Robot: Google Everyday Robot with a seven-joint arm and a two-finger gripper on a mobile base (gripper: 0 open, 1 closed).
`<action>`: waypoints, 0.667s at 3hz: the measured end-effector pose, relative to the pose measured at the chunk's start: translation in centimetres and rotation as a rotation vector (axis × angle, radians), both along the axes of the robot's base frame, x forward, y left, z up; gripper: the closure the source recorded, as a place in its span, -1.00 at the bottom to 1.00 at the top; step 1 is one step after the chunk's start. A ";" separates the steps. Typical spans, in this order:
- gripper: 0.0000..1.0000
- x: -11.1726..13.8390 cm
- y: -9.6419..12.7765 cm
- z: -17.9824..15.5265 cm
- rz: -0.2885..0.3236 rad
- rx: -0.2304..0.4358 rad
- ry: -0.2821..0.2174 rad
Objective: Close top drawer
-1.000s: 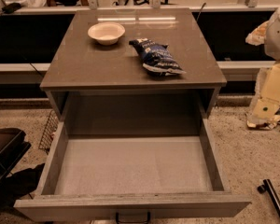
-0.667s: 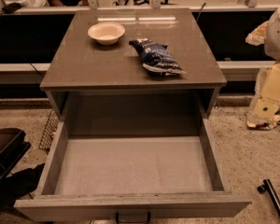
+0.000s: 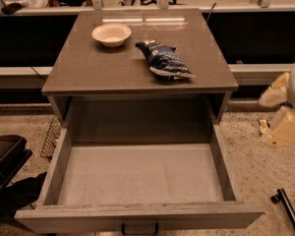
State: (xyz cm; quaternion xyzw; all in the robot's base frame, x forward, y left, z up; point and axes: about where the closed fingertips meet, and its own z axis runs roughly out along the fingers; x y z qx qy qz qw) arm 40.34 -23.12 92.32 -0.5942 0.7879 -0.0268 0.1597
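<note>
Grey top drawer [image 3: 137, 214] open, jaws partly open.

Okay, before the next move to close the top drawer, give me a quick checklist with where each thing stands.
1. Top drawer open and needing a push: ok, it is pulled far out.
2. Drawer interior: ok, nothing visible inside.
3. Gripper at the drawer front: not ok, it is at the view's right edge, beside the cabinet.
4. Handle reachable: cannot tell, it is cut off at the bottom edge.
5. Bowl and chip bag on the cabinet top, off the drawer's path: ok.
</note>
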 end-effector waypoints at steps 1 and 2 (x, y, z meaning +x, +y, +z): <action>0.27 -3.0 -0.8 -4.2 -0.012 0.028 0.020; 0.89 -9.2 -0.7 -9.8 -0.027 0.046 0.066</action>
